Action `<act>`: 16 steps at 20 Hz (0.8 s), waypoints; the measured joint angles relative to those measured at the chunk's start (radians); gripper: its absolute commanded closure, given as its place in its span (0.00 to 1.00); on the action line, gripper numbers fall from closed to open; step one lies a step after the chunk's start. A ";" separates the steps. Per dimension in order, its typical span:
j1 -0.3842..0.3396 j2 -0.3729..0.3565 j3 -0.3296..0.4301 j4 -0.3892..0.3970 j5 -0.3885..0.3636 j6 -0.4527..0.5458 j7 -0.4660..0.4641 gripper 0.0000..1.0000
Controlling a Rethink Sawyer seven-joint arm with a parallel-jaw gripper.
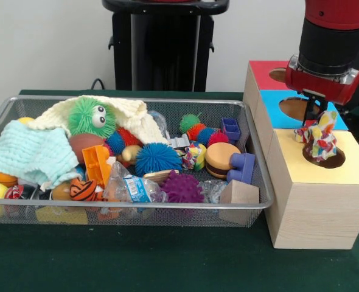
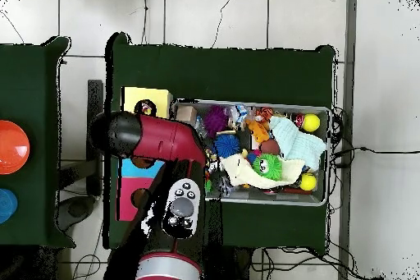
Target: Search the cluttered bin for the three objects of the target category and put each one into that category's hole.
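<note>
In the wire bin (image 1: 9, 109), a confetti-patched lump (image 1: 195, 156) is seen among the toys, well left of the gripper (image 1: 316, 117). A second whitish lump (image 1: 318, 139), flecked red, yellow and blue, is pinched between closed fingers, hanging just above the yellow box's hole (image 1: 331, 160).

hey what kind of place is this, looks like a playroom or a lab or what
Most likely a robotics lab, not a playroom: a red robot arm works at a green-covered table, with a wire bin of toys and colour-topped sorting boxes beside it, and cables trail over the tiled floor.
</note>
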 measured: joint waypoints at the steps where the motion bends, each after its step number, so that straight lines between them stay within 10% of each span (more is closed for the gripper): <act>1: -0.004 -0.001 0.005 -0.001 -0.008 0.002 0.000 1.00; 16: -0.044 -0.024 0.100 -0.055 -0.253 0.032 0.000 1.00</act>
